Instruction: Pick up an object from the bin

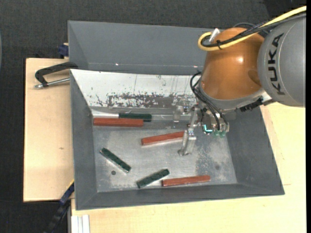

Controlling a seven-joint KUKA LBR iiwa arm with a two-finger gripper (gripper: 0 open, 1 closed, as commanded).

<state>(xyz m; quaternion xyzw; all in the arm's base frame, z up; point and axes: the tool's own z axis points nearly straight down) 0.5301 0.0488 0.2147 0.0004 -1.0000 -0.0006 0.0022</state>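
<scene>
From my station the grey bin (80,130) takes most of the view; its floor is thinly scattered, nothing heaped. The arm (286,62) comes in from the right with its orange cover (228,67) over the bin's right half; below it the gripper (185,148) hangs low above the floor, right at the right-hand end of a red bar (160,140) lying slightly aslant mid-bin. That bar is what I take for the pick. I cannot tell whether the pincer is spread or pressed together, nor whether it touches the bar or only stands beside it.

A longer red bar (118,122) lies along the back wall with a dark green bar (136,116) touching its far edge; a third red bar (186,180) lies at the front wall, with a second green bar (152,177) at its left end; a third green bar (115,159) sits apart at the left.

My worries: a pinch at the very end of a long bar may let it pivot and slip out on the lift; if the pincer straddles nothing, closing would merely nudge the bar away; pressing lower risks scraping the metal floor. The neighbours lie well apart, so I expect no double pick.
</scene>
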